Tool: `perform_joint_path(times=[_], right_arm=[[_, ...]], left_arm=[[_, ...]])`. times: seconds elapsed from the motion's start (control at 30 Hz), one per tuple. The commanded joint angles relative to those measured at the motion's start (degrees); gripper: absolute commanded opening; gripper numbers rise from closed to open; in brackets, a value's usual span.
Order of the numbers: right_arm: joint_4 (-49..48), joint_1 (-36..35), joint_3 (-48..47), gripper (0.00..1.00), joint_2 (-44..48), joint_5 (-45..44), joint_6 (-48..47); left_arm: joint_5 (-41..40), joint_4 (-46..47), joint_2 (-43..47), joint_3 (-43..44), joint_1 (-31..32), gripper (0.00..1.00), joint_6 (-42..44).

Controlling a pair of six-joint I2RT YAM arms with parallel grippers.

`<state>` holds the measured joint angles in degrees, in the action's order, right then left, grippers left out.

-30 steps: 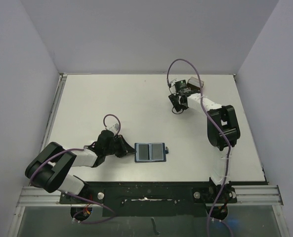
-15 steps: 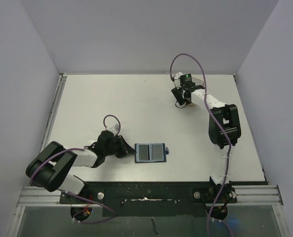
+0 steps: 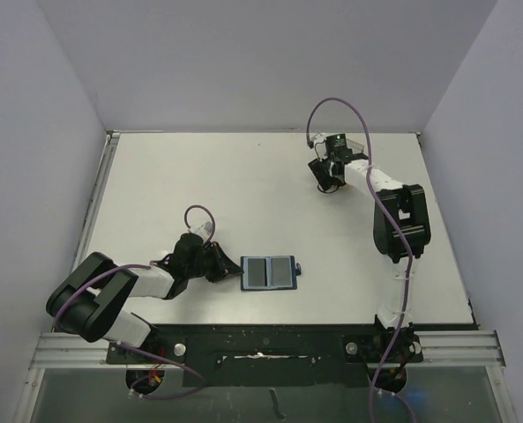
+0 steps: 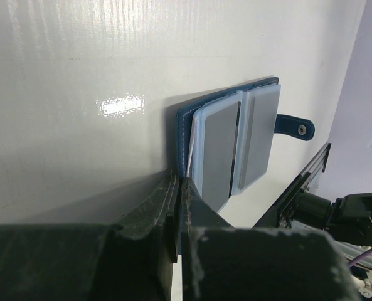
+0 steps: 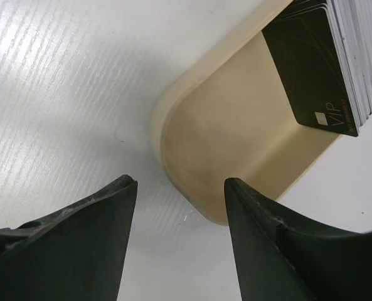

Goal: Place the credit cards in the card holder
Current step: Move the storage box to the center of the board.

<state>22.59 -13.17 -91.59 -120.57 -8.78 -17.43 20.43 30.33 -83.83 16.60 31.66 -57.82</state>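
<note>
The card holder (image 3: 270,271) lies open near the front middle of the table, pale blue pockets up, and also shows in the left wrist view (image 4: 236,147). My left gripper (image 3: 223,264) is shut on its left cover edge (image 4: 177,182). The credit cards (image 5: 336,56) are a stack in a tan dish (image 5: 236,144), a black VIP card on top and pale cards behind it. My right gripper (image 3: 326,179) is open and empty, low over the dish's rounded end (image 5: 180,182). In the top view the arm hides part of the dish.
The holder's strap with a snap (image 4: 292,127) sticks out on its right side. Grey walls close the table at the left, back and right. The black rail (image 3: 261,339) runs along the near edge.
My right gripper has moved a little toward the back right of the table and stays open. The left gripper and the card holder have not moved.
</note>
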Motion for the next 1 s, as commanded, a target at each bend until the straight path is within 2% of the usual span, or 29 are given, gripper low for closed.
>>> perform_joint_path(times=[0.0,0.57,0.97], right_arm=[[-1.0,-0.1,-0.1,0.58,-0.2,1.6,0.0],[3.2,-2.4,1.3,0.5,1.5,3.0,3.9],[3.6,-4.7,6.2,0.47,5.3,3.9,10.7]], left_arm=[[0.9,3.5,0.0,-0.3,0.1,0.0,0.3],[0.9,4.4,0.8,-1.5,0.1,0.0,-0.4],[0.8,4.4,1.7,-2.1,0.0,0.0,-0.4]])
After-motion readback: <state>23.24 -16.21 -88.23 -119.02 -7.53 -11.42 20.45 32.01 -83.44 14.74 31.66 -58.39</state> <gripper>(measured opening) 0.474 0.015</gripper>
